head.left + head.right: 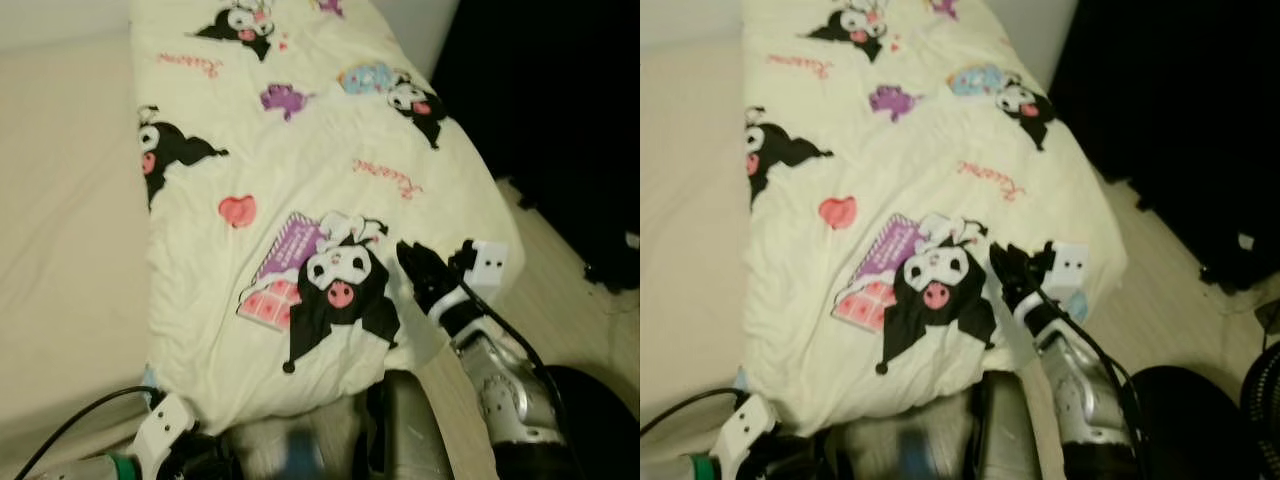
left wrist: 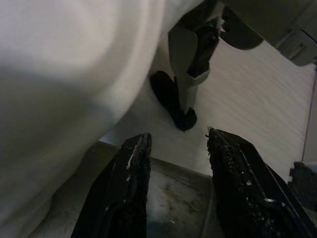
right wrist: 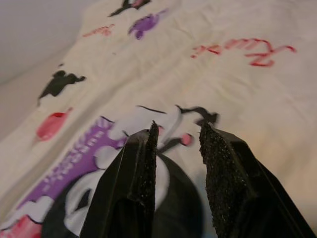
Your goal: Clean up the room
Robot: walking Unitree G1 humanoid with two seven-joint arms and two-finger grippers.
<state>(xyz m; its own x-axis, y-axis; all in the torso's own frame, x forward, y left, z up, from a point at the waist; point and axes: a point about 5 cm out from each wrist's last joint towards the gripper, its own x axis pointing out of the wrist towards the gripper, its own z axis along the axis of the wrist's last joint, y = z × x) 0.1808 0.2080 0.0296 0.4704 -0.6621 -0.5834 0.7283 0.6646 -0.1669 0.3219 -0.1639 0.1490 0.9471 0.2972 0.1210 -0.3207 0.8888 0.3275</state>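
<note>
In the left eye view, a cream blanket [image 1: 300, 150] printed with black cartoon figures, red hearts and red script lies spread over a bed [image 1: 60, 200], its near edge hanging down toward the robot. The right gripper [image 1: 412, 262] rests over the blanket's near right corner, just beside a large black-and-white figure [image 1: 345, 285], with its silver arm [image 1: 500, 385] running back to the lower right. The left gripper [image 1: 205, 455] sits low at the bottom edge, under the blanket's hem, a black cable [image 1: 70, 425] curving away from it. The right eye view gives the same layout, with pale floor [image 1: 1150, 290] to the right of the bed. In the left wrist view, the left fingers [image 2: 131, 183] stand apart with nothing between them, white cloth [image 2: 64, 74] bulging beside them. In the right wrist view, the right fingers [image 3: 143, 173] are apart, hovering close over the printed figure without gripping the cloth.
</note>
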